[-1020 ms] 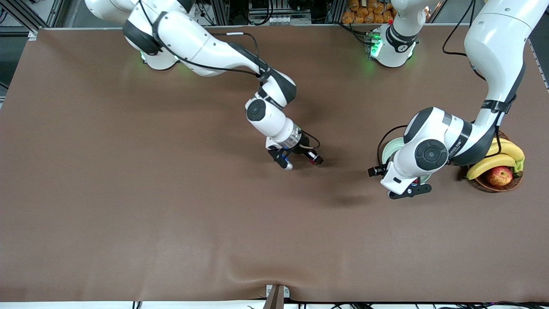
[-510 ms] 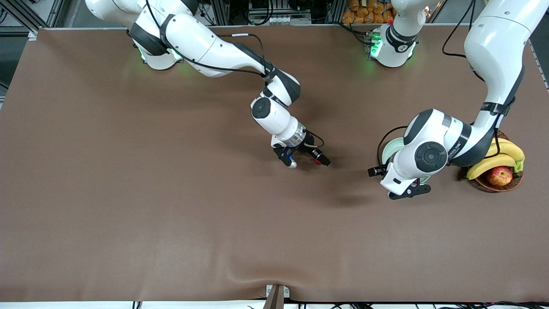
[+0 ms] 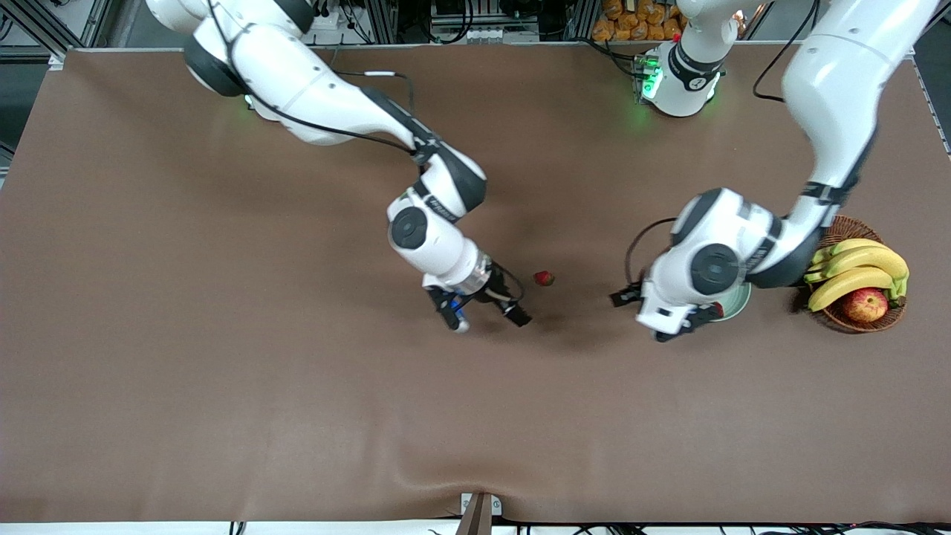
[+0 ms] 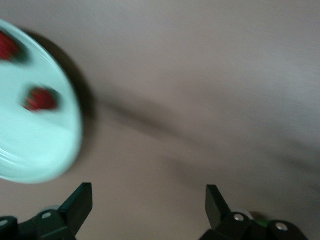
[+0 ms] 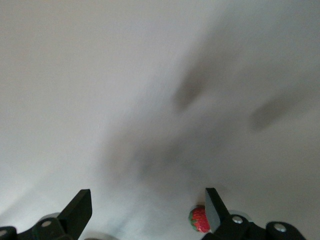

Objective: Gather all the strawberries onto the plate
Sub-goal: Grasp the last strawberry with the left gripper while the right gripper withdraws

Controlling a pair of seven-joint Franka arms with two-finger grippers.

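Note:
One strawberry [image 3: 544, 278] lies on the brown table between the two grippers. In the right wrist view the strawberry [image 5: 198, 218] sits beside one fingertip [image 5: 212, 200]. My right gripper [image 3: 487, 318] [image 5: 147, 200] is open and empty, low over the table next to the berry. The mint-green plate [image 3: 737, 301] is mostly hidden under my left arm. In the left wrist view the plate [image 4: 35, 150] holds two strawberries [image 4: 40, 98] [image 4: 7, 47]. My left gripper [image 3: 680, 327] [image 4: 147, 200] is open and empty over bare table beside the plate.
A brown wicker basket [image 3: 854, 321] with bananas [image 3: 854, 271] and a red-yellow apple [image 3: 865, 305] stands beside the plate, toward the left arm's end. The arm bases stand along the table's top edge in the front view.
The right gripper has drawn away toward the front camera, and a strawberry now shows on the table where it was. The left gripper has moved off the plate toward the table's middle.

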